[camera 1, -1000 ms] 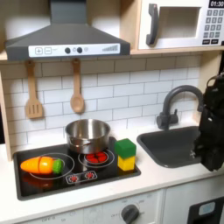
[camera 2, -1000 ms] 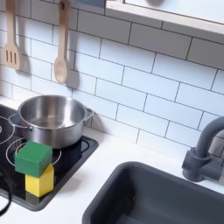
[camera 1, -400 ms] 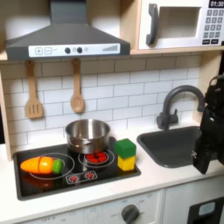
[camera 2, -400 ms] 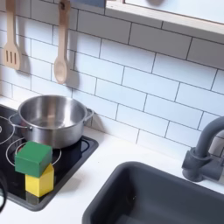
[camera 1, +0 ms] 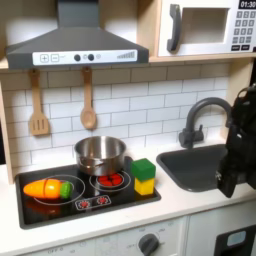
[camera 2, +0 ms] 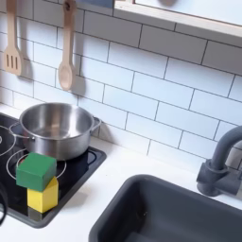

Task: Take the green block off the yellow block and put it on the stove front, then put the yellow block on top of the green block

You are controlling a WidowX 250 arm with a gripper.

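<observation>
One arm is at work here, and it stands at the first exterior view's right edge, a dark mass above the sink (camera 1: 195, 165). Its gripper (camera 1: 229, 182) hangs low on that side, well apart from the stove; it is too dark and blurred for me to tell how far the jaws are open, and I see nothing held in it.

I judge that the first step is not yet begun. The green block (camera 1: 144, 169) sits askew on the yellow block (camera 1: 145, 186), and the pair stands at the right side of the stove front (camera 1: 90, 203) in the first exterior view, just beside the right burner. In the second exterior view the green block (camera 2: 36, 171) and the yellow block (camera 2: 43, 198) are near the cooktop's front corner.

The next move calls for a long reach across the sink to the stack, then a descent from above to take only the green one, without pushing the yellow one.

Around the stack: a steel pot (camera 1: 99, 153) stands just behind it, so approach from the back is tight. A toy vegetable (camera 1: 49, 187) lies on the left burner, leaving free stove front between it and the blocks. The faucet (camera 1: 204, 115) rises between arm and stove. Two wooden utensils (camera 1: 88, 104) hang on the tiled wall.
</observation>
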